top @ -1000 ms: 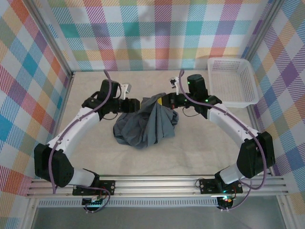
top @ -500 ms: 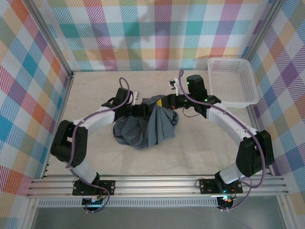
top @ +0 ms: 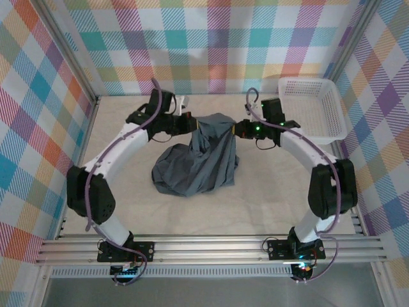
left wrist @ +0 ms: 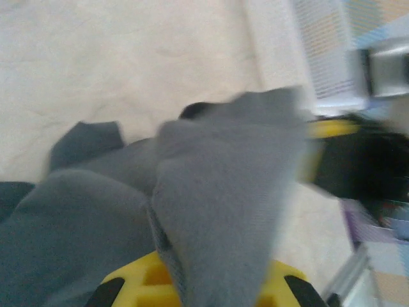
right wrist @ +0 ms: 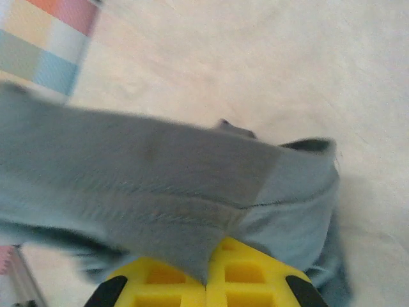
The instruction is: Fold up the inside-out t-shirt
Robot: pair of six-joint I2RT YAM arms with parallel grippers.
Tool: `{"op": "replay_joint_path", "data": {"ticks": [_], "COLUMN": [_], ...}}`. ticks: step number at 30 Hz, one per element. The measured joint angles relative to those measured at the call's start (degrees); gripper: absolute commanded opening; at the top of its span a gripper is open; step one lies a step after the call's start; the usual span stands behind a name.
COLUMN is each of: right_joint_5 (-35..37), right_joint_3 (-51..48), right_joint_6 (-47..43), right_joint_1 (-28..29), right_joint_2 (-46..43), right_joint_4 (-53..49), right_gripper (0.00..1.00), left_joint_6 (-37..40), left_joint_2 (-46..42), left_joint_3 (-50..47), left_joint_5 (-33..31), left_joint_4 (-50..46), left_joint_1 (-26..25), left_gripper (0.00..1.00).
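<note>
Spreading step: left fingers and right fingers each clench the t-shirt, held raised near the bench's far edge. Next, probably, let go with the right hand and grip it anew.

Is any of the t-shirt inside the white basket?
No, the t-shirt hangs from left hand and right hand, apart from the basket.

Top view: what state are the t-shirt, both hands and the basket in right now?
t-shirt: crumpled, top edge held up between both hands, rest heaped.
left hand: shut on t-shirt.
right hand: shut on t-shirt.
basket: upright, apart from the t-shirt.
</note>
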Motion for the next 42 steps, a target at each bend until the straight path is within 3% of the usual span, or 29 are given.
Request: {"op": "replay_joint_path", "data": {"ticks": [2, 4, 8, 11, 13, 16, 17, 18, 20, 21, 23, 25, 28, 31, 37, 42], "right_joint_5": [1.09, 2.54, 9.88, 16.35, 17.68, 19.58, 20.63, 21.99, 25.09, 26.10, 27.80, 27.47, 22.40, 9.09, -15.19, -21.35], "right_joint_3": [0.00, -0.02, -3.15, -5.46, -6.58, -7.10, -7.06, -6.97, -6.47, -5.99, -3.89, -1.31, 1.25, 1.66, -1.49, -2.95], "right_joint_6": [-0.83, -1.09, -2.60, -5.51, -6.08, -7.48, -8.15, -9.01, -10.93, -11.85, -14.32, -15.69, -15.74, -12.55, 4.79, 11.85], "right_joint_1": [0.22, 0.90, 4.39, 14.14, 20.41, 25.27, 25.83, 26.14, 26.36, 26.34, 26.34, 26.29, 25.94, 23.71, 14.67, 10.43], "right_joint_2": [0.57, -1.55, -13.35, -22.12, -24.61, -23.15, -21.53, -19.50, -14.49, -12.24, -7.02, -4.04, -4.39, -8.09, -11.39, -11.32], "right_joint_4": [-1.64, -2.62, -2.21, -0.35, 2.43, 6.36, 7.39, 8.41, 9.75, 9.90, 9.20, 7.67, 5.29, 5.31, 18.73, 21.64], "right_gripper": [0.31, 0.39, 0.43, 0.40, 0.44, 0.75, 0.82, 0.83, 0.78, 0.67, 0.26, 0.01, 0.00, 0.00, 0.00, 0.02], "left_joint_6": [-0.90, -1.88, -4.13, -5.27, -5.73, -6.34, -6.40, -6.54, -6.62, -6.73, -6.75, -6.25, -2.99, 1.16, 5.88, 7.50], "left_joint_2": [-2.08, -3.58, -4.68, -4.07, -3.48, -3.04, -2.95, -2.95, -2.95, -2.95, -2.95, -2.86, -2.58, -1.73, -0.57, -4.17], "left_joint_3": [3.08, 4.04, 4.50, 5.73, 7.30, 9.16, 9.64, 9.88, 10.19, 10.19, 10.23, 10.78, 11.72, 11.02, 4.90, -1.84], "left_joint_5": [0.79, 0.79, 0.22, -0.42, -0.90, -1.40, -1.44, -1.42, -1.42, -1.42, -1.44, -2.43, -7.43, -13.57, -13.81, -13.40], "left_joint_4": [-4.37, -7.74, -12.96, -15.76, -17.14, -17.86, -18.08, -18.18, -18.73, -18.97, -19.23, -20.11, -21.03, -20.17, -14.03, -9.51], "left_joint_1": [-0.66, -1.36, -1.42, -1.42, -1.42, -1.42, -1.42, -1.42, -1.42, -1.42, -1.42, -1.42, -1.20, 0.50, 3.87, 5.95], "left_gripper": [0.00, 0.00, 0.00, 0.00, 0.00, 0.00, 0.00, 0.00, 0.00, 0.00, 0.00, 0.00, 0.00, 0.00, 0.33, 0.45]}}
